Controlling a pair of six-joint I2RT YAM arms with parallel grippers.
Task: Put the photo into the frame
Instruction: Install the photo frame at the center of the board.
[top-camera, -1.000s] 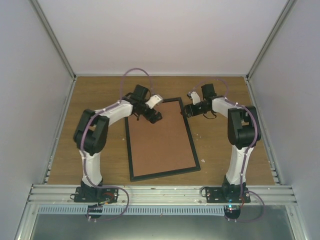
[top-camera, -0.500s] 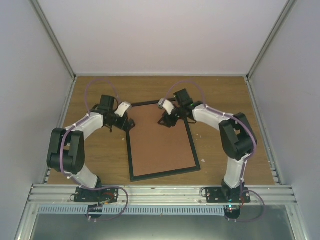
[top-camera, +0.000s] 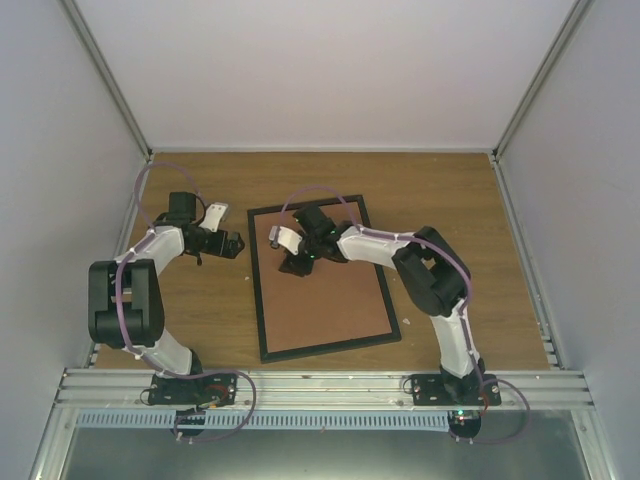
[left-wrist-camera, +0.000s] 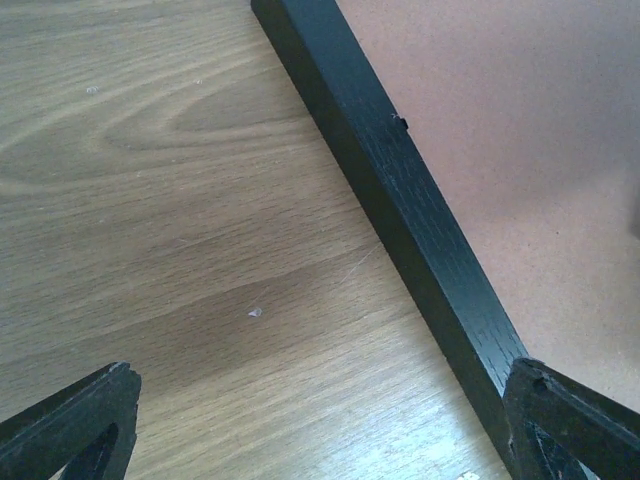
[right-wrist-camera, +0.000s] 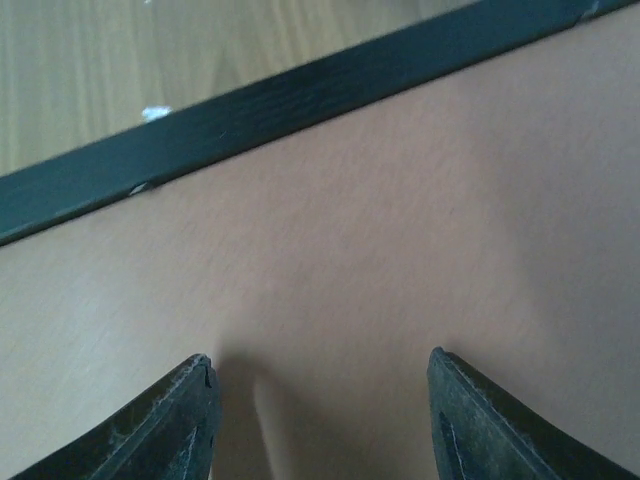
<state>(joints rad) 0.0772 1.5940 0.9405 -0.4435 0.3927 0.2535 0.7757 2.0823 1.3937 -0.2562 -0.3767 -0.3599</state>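
The black frame (top-camera: 257, 300) lies flat in the middle of the wooden table, filled by a brown backing board (top-camera: 335, 295). The photo is hidden. My left gripper (top-camera: 234, 245) hangs open over bare wood just left of the frame's upper left side. In the left wrist view the gripper (left-wrist-camera: 320, 430) has its right finger (left-wrist-camera: 570, 420) by the frame's bar (left-wrist-camera: 400, 190). My right gripper (top-camera: 291, 268) is low over the board's upper left part, open and empty. In the right wrist view this gripper (right-wrist-camera: 320, 375) faces the board (right-wrist-camera: 400, 230) and the frame bar (right-wrist-camera: 300, 100).
Grey walls with metal posts (top-camera: 110, 90) close in the table on three sides. An aluminium rail (top-camera: 320, 385) runs along the near edge by the arm bases. Small white specks (top-camera: 408, 322) lie on the wood right of the frame.
My left gripper has swung left off the frame's top corner onto the bare table and opened wider. My right gripper has crossed from the frame's right corner to the board's upper left.
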